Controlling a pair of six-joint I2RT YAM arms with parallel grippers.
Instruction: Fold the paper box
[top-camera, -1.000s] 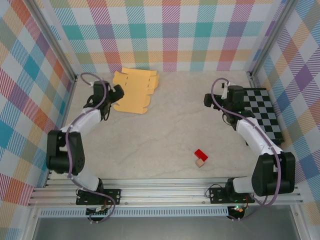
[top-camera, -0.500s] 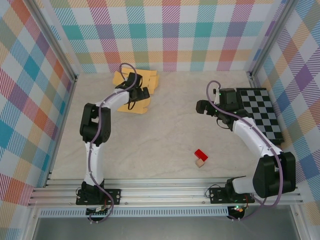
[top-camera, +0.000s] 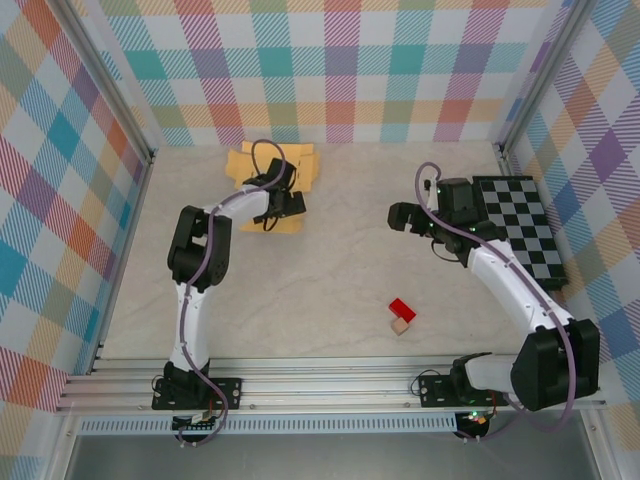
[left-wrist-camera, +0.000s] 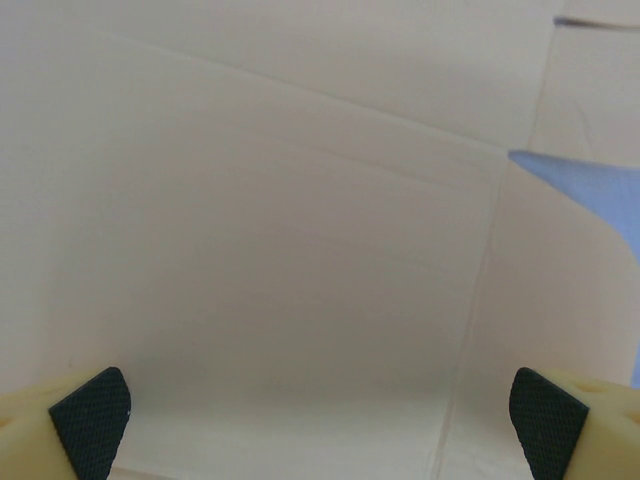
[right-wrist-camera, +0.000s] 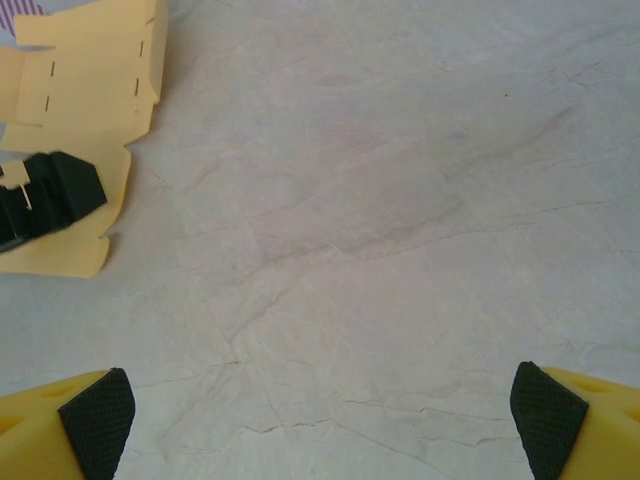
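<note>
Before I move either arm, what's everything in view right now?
flat die-cut thin cardboard paper box: one, pale orange-yellow, far left of table, unfolded
small red block: one, red, front right of centre
small tan cube: one, tan, right beside the red block's near side
flat checkered board: one, black-and-white, right edge
marbled table: one, pale grey
plaid walls: three, multicolour, left, far, right
left claw: one, open, over the paper box
right claw: one, open, over bare table

Note the paper box: plain pale orange-yellow. You see the table in veined beige marble. The board is black-and-white checkered. The block is red, the cube tan. The walls are pastel plaid.
</note>
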